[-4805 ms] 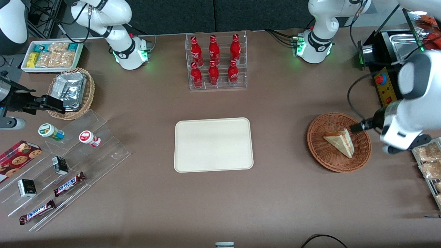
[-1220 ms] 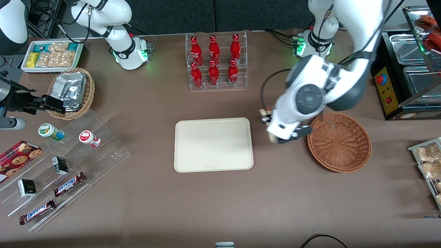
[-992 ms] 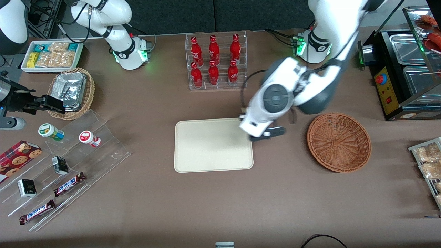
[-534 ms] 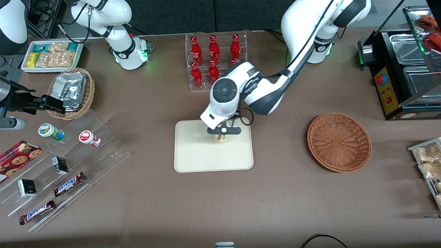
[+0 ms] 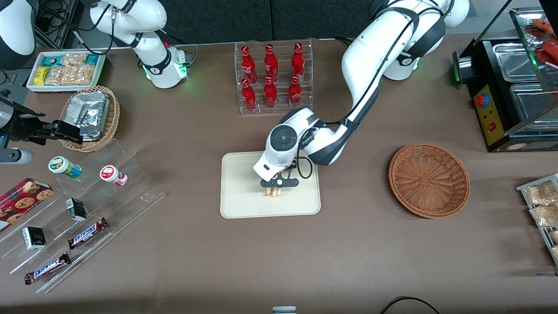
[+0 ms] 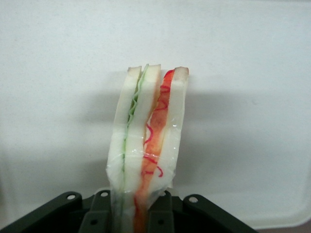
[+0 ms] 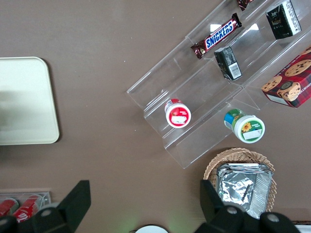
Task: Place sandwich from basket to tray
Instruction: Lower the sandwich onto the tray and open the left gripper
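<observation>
Front view: gripper point(image 5: 273, 190) now down over the middle of the tray point(image 5: 237, 198), lower and nearer the front camera than half a second ago, when hanging by the tray's edge closest to the bottle rack point(image 5: 273, 78). Pinched in the jaws: the sandwich point(image 5: 273, 192), only its cut edge peeping out at 6 o'clock from under the wrist. Cannot tell whether touching the tray surface. Basket point(image 5: 429, 179) bare of the wedge seen inside it nearly five seconds back, lying well apart from the tray toward the working arm's end of the table. Left wrist view: sandwich point(image 6: 147, 145) upright, clamped between the fingers point(image 6: 95, 217), pale bread slices with a green layer and a red-orange layer showing at the cut edge, cream tray point(image 6: 252, 73) filling the background, a soft shadow spread on it beside the wedge. Right wrist view: one corner of the tray point(image 7: 29, 102) at 9 o'clock; clear stepped stand point(image 7: 204, 92) with Snickers bar point(image 7: 215, 36) and two round tubs.
</observation>
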`<state>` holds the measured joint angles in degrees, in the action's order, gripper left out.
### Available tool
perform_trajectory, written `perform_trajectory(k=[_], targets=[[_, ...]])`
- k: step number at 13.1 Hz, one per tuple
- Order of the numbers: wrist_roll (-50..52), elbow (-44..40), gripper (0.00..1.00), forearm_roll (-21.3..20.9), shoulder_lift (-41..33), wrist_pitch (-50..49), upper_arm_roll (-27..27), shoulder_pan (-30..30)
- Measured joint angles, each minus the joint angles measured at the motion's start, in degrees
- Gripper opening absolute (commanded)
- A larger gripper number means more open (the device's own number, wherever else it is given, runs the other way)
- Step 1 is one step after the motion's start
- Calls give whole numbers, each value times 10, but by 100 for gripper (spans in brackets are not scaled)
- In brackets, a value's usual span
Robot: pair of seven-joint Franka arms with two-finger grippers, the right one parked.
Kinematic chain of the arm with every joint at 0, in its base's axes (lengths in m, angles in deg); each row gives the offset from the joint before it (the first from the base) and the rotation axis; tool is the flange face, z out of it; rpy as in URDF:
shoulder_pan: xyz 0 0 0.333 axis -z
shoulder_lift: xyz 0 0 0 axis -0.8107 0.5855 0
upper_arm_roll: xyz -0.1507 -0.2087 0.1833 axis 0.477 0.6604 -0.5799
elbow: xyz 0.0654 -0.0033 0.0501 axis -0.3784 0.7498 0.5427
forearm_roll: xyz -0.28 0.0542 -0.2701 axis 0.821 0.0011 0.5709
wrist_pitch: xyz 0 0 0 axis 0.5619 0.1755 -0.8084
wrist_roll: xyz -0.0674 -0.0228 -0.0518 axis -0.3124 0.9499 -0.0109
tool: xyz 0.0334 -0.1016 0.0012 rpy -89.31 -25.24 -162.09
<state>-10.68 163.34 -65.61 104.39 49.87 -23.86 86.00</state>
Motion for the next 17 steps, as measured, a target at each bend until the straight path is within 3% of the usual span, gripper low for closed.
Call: perform_trajectory(k=[2, 3, 5, 6, 11, 17], targets=[[13, -1, 1, -5, 1, 0, -1, 0], [16, -2, 41, -5, 1, 0, -1, 0], [22, -3, 85, -6, 2, 0, -2, 1], [27, -5, 100, -7, 1, -2, -2, 1], [34, -29, 100, -20, -23, -81, -1, 2], [26, -32, 99, -19, -138, -227, -6, -15]])
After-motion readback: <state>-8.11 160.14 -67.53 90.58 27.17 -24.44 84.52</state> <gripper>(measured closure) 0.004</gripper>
